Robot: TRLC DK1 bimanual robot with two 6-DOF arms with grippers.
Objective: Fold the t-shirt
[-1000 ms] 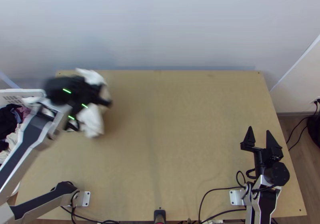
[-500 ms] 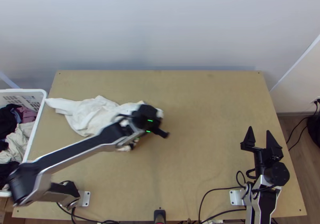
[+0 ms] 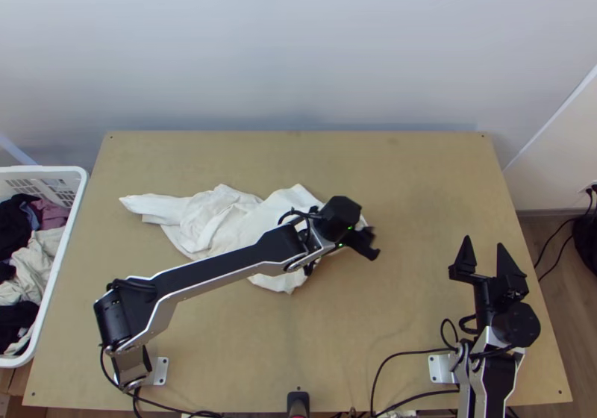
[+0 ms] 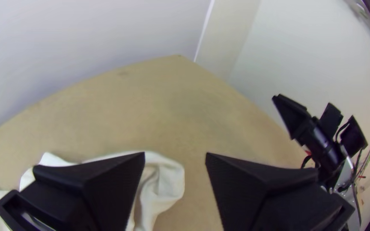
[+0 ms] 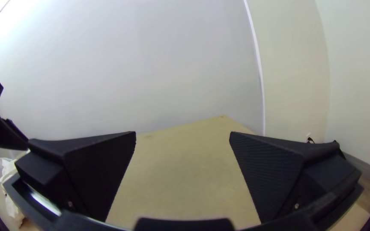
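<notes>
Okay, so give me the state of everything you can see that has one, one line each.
T-shirt: loosely spread with rumples, unfolded, on the table
Left gripper: open, over one end of the shirt
Right gripper: open, nothing between its fingers
Laundry basket: open-topped, with clothes inside
Clothes in the basket: jumbled, unfolded

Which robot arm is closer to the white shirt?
Left. The left arm is over part of the rumpled white shirt; the right arm is well off to the shirt's right.
</notes>
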